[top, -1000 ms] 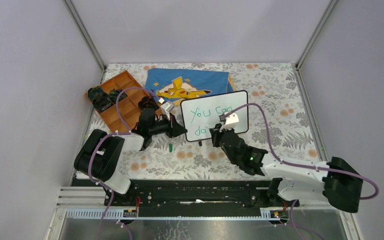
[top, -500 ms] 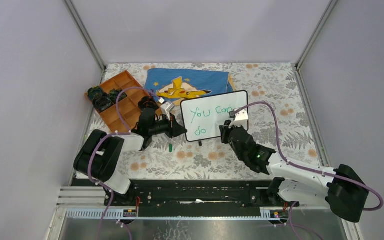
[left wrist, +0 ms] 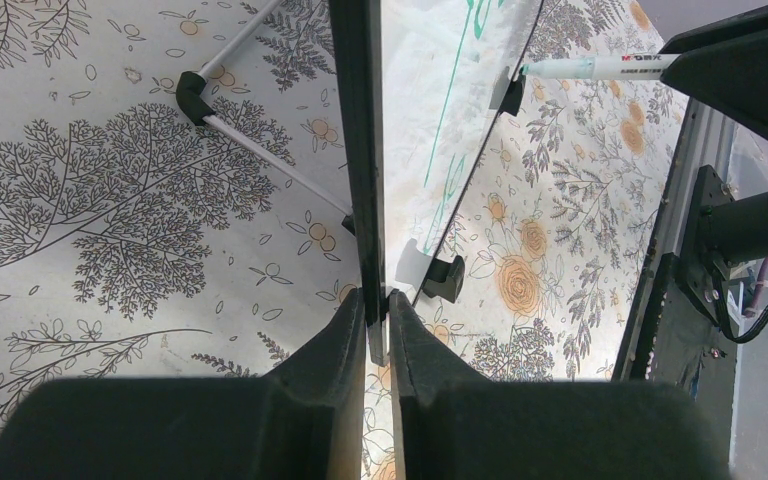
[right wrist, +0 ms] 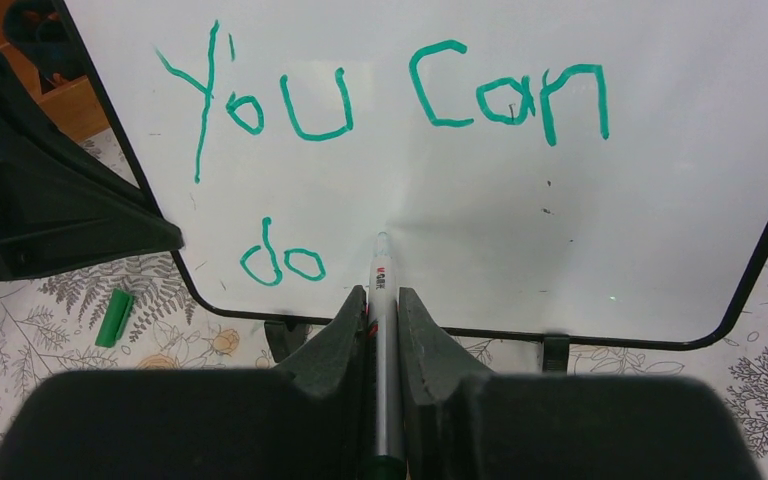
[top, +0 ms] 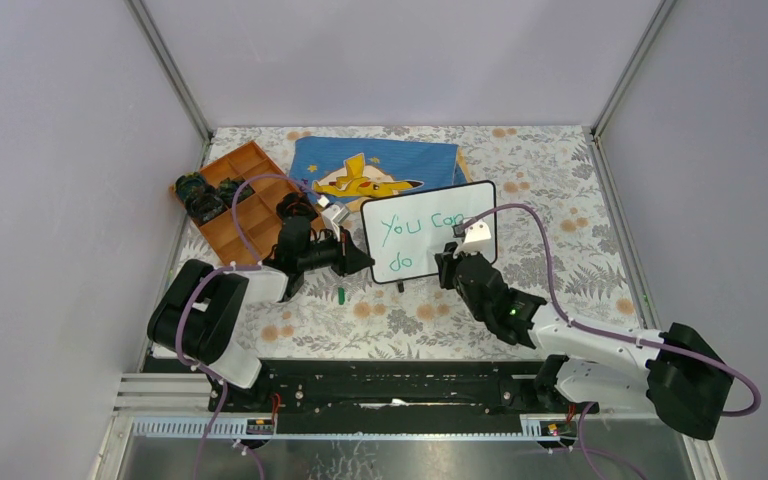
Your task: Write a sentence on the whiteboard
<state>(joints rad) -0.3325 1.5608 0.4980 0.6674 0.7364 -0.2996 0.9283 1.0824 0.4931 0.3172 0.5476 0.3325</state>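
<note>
Right wrist view, Ben: which way does the marker (right wrist: 381, 262) point?

Straight to 12 o'clock, Ana. Its long axis runs 6 to 12, and the right gripper (right wrist: 381, 293) is clenched around its barrel. The tip meets the whiteboard (right wrist: 520, 220) low down, or sits just off it; I can't tell which.

And the sentence (right wrist: 380, 100)?

"You can" is on the upper line, with "do" below it at 9 o'clock from the tip. Bare board runs off toward 3 o'clock, so I'd judge the next word starts at the tip and travels that way.

Where's the board itself?

Top view puts it in the middle of the table (top: 560, 180), standing on its feet, face toward the arms, at about 11 o'clock from the right gripper. Only the right arm carries the pen.

The left gripper (left wrist: 376, 300)?

It's pinched onto the board's frame at the 9 o'clock edge, low down, bracing it. A green cap (right wrist: 115, 318) lies on the table near that corner.
</note>
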